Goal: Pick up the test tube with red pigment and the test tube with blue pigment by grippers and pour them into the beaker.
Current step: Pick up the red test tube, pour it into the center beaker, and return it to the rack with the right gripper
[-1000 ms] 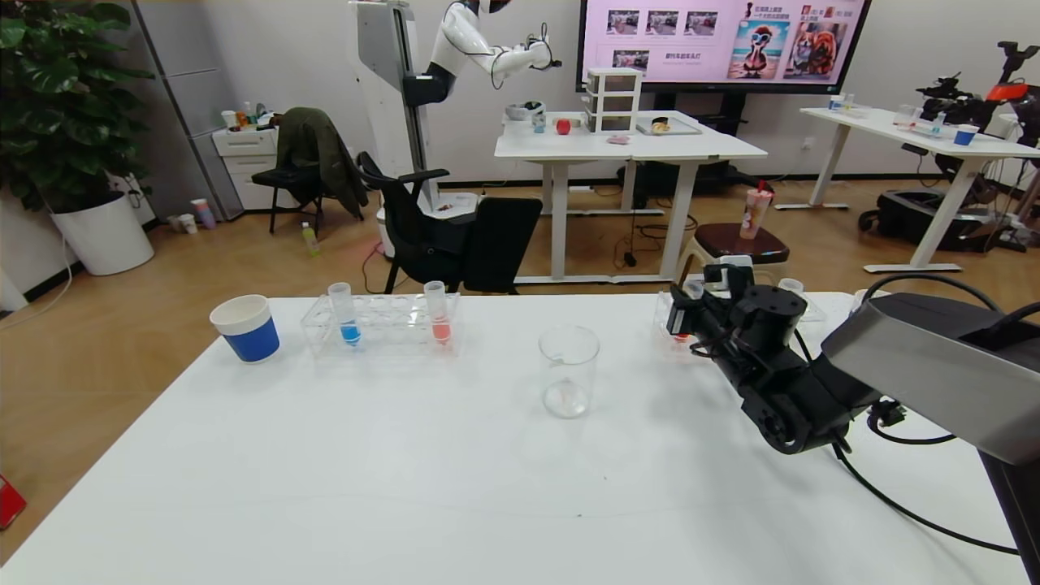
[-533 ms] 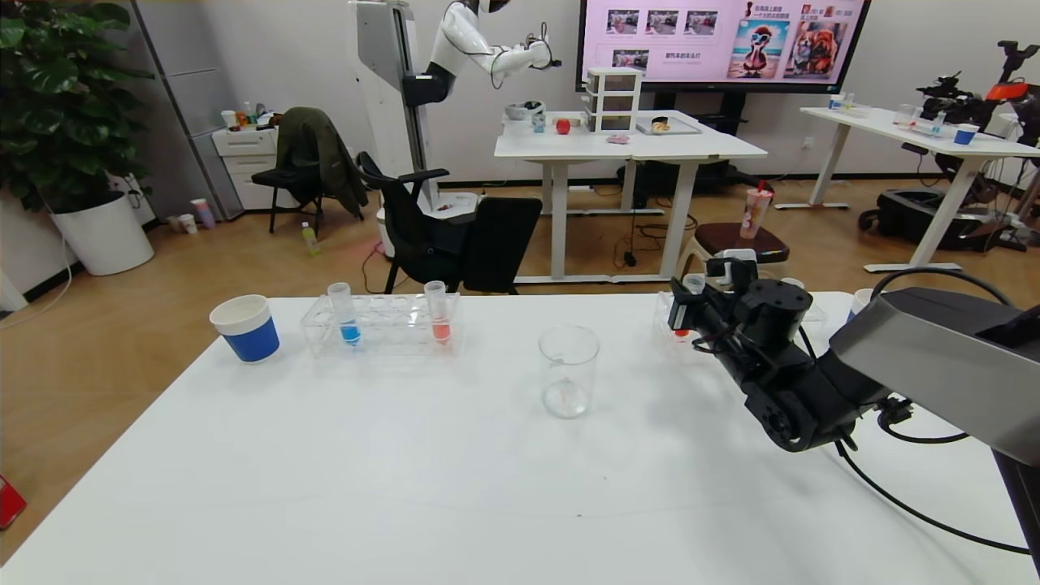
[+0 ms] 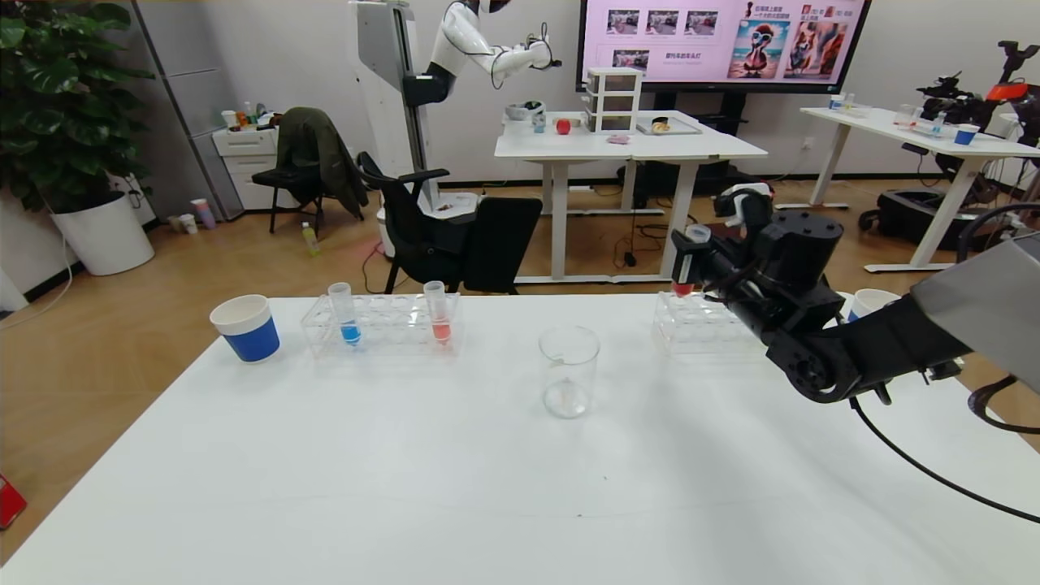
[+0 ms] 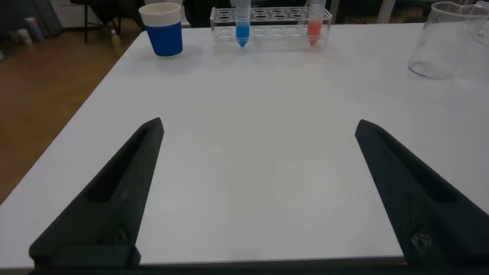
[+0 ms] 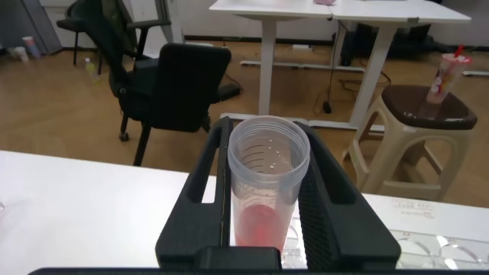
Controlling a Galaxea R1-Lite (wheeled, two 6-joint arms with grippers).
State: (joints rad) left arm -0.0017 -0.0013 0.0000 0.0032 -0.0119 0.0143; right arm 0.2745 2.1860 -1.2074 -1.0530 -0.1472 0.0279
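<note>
Right gripper (image 3: 687, 262): up in the air over the right-hand rack, jaws clamped on the test tube with red pigment (image 3: 685, 264); the right wrist view has the black fingers (image 5: 200, 200) pressed on either side of that tube (image 5: 267, 187).
Test tube with red pigment: upright in the grip, open mouth on top, red liquid pooled at its tip, and the tip sits just above the rack's top, clear of it.
Right-hand rack (image 3: 700, 325): clear plastic, on the white table (image 3: 455, 487) near its far edge, directly under the lifted tube.
Left gripper (image 4: 256, 195): low over the near-left part of the table, jaws wide apart with nothing between them; it is out of the head view.
Test tube with blue pigment (image 3: 344, 314): standing upright in the left-hand rack (image 3: 382, 325), towards that rack's left end, untouched.
Salmon-pink tube (image 3: 437, 312): upright in the same rack, towards its right end, well apart from the blue one.
Beaker (image 3: 568, 370): clear, upright, between the two racks and a little nearer the robot; it looks empty, with only a faint trace at the bottom.
Blue-banded paper cup (image 3: 245, 327): left of the left-hand rack, just beside it.
Second paper cup (image 3: 869, 303): behind the right arm, only partly showing.
</note>
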